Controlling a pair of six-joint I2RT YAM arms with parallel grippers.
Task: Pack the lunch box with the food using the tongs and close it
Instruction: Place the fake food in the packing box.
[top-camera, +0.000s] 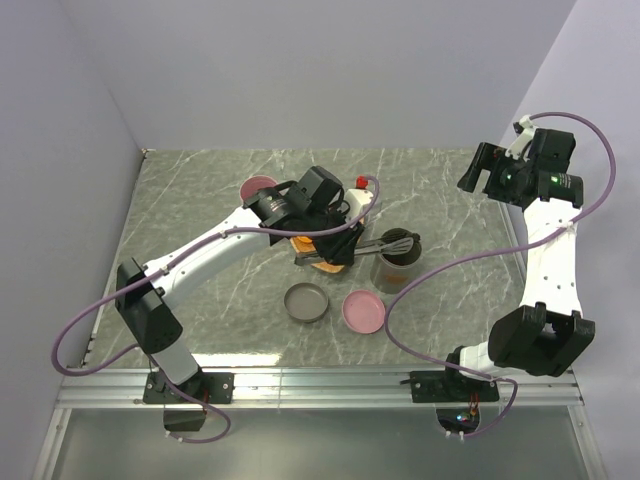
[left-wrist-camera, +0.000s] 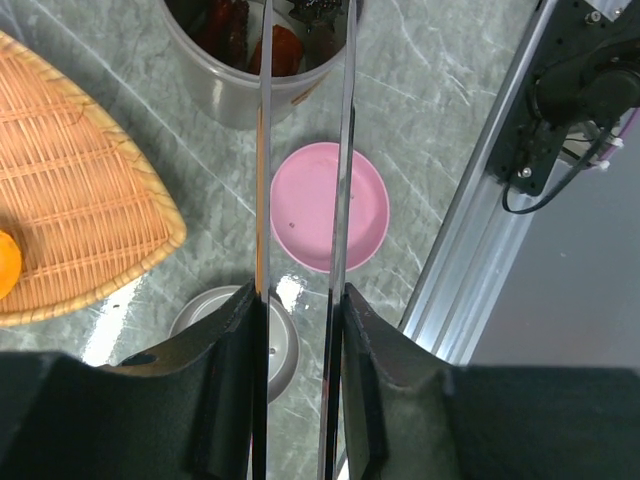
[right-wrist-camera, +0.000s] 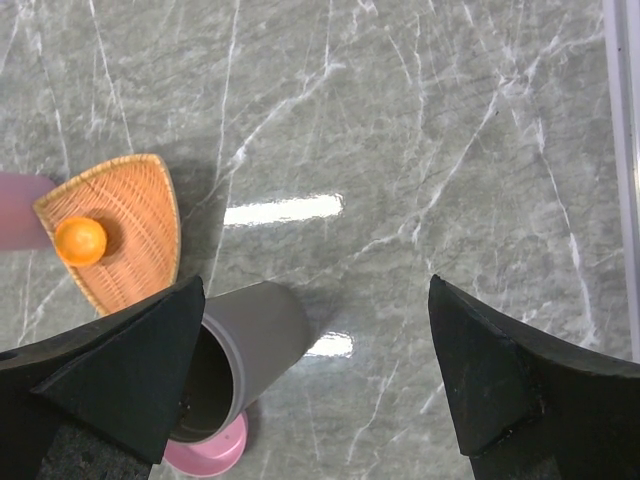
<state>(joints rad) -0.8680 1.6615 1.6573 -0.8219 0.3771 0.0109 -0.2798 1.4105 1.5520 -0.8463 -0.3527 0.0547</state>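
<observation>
Up front, a grey dish (top-camera: 305, 302) and a pink lid (top-camera: 362, 311) sit side by side on the table (top-camera: 200, 200). Just behind them, the left gripper (left-wrist-camera: 298, 300) is squeezing the tongs (left-wrist-camera: 344, 150), whose tips reach the mouth of the open lunch box (left-wrist-camera: 215, 95). Red pieces (left-wrist-camera: 285, 45) and dark ones lie inside it. Beside it, one orange piece (right-wrist-camera: 80, 240) sits on the wicker plate (right-wrist-camera: 140, 215). Further back on the right, the right gripper (right-wrist-camera: 316, 285) hangs wide open, holding nothing.

An orange woven plate (left-wrist-camera: 90, 190) lies on the grey marble table (right-wrist-camera: 400, 100).
</observation>
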